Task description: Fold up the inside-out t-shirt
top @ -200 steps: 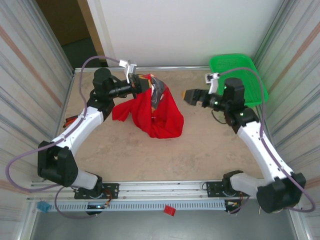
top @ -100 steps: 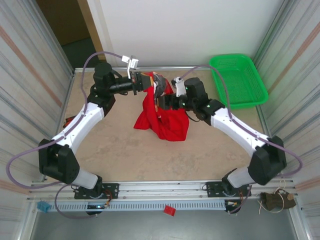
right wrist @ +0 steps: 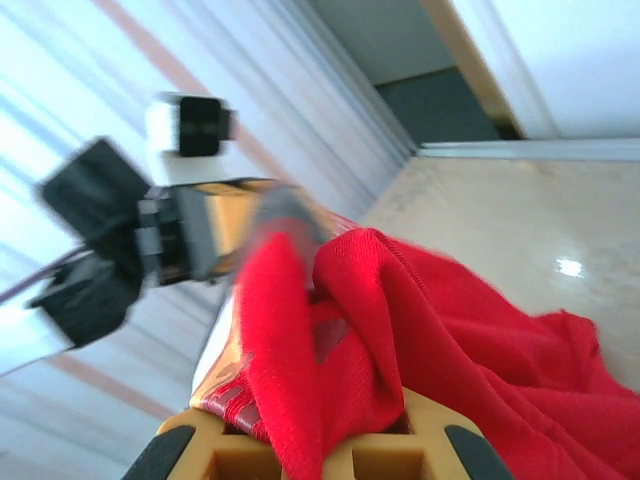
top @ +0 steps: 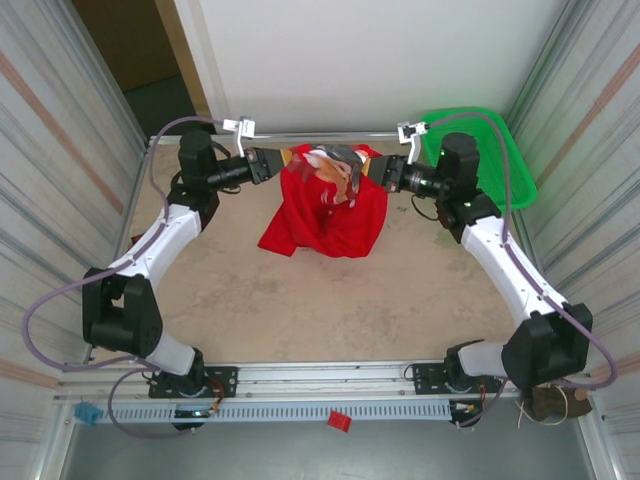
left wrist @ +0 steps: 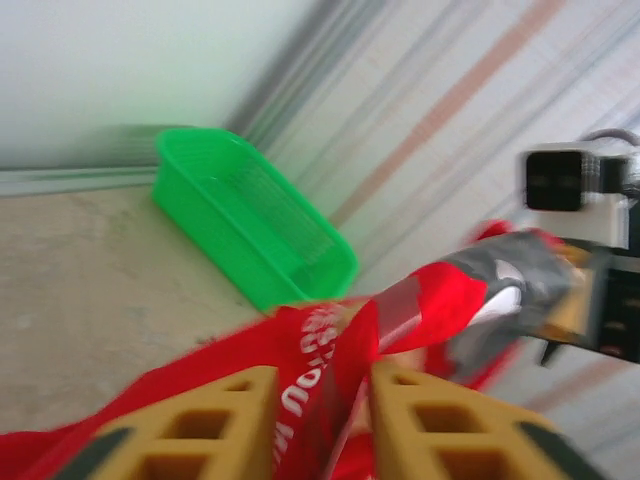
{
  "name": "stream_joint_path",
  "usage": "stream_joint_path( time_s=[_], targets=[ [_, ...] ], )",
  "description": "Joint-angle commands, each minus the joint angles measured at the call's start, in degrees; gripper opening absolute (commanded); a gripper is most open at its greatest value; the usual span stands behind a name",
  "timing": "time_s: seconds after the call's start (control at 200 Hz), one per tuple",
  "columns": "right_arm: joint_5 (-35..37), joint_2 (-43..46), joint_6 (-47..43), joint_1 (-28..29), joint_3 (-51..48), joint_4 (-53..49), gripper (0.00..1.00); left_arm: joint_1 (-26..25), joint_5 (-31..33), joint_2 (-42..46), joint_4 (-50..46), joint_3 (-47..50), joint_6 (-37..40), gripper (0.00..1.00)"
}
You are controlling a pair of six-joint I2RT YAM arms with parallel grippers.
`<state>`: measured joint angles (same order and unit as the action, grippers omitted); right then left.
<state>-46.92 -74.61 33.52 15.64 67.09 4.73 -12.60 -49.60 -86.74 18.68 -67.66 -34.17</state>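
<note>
The red t-shirt [top: 330, 205] hangs at the back of the table, its upper edge stretched between my two grippers and its lower part resting on the tabletop. White lettering and a grey print show on its raised edge [left wrist: 430, 300]. My left gripper [top: 275, 163] is at the shirt's left end. Its yellow fingers [left wrist: 200, 430] stand partly apart, with a fold of cloth running loosely between them [left wrist: 325, 420]. My right gripper [top: 385, 172] is shut on a bunched fold at the right end [right wrist: 330, 440]. The red cloth [right wrist: 450, 330] falls away from it.
The green mesh basket [top: 512, 165] sits at the back right corner, partly behind my right arm, and appears as the basket [left wrist: 250, 225] beyond the shirt. Striped walls close both sides. The near half of the tabletop [top: 300, 300] is bare.
My right gripper swung in to the shirt, closed on it and drew back to the right, spreading the cloth. My left gripper shifted left and its jaws parted.
</note>
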Motion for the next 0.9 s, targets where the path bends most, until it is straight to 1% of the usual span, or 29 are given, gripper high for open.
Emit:
stream_joint_path(
  time_s=[0.0,0.09,0.135,0.235,0.331,0.486,0.541,0.681,0.897],
  targets=[
    [-8.05,0.64,3.13,-0.46,2.77,3.14,0.00,0.73,4.37,1.60,-1.32,0.86,3.93,0.37],
    [-8.95,0.01,3.80,-0.78,3.45,3.48,0.00,-0.14,8.23,6.15,-1.61,5.59,5.63,0.41],
    [-9.16,-0.40,4.07,-0.87,3.65,3.62,0.00,-1.67,10.46,9.30,-2.87,8.01,7.59,0.43],
    [-9.41,-0.95,4.44,-1.13,3.76,3.48,0.00,-8.44,16.86,16.20,-7.00,12.75,14.68,0.47],
    [-9.55,-1.26,4.56,-1.20,3.66,3.53,0.00,-15.55,21.53,18.88,-5.31,16.97,18.86,0.52],
    [-10.04,-1.32,4.71,-1.23,4.00,3.10,0.00,-21.74,22.33,13.33,-2.46,17.66,22.34,0.53],
    [-10.30,-1.26,4.87,-1.23,4.11,2.92,0.00,-23.16,24.19,10.47,-2.24,16.53,23.75,0.53],
    [-10.05,-0.63,5.15,-1.05,3.94,2.78,0.00,-23.78,26.05,4.06,-0.23,13.28,24.90,0.53],
    [-9.44,-0.13,5.07,-0.70,3.80,2.56,0.00,-24.81,23.58,-1.59,1.33,9.24,25.12,0.54]
  ],
)
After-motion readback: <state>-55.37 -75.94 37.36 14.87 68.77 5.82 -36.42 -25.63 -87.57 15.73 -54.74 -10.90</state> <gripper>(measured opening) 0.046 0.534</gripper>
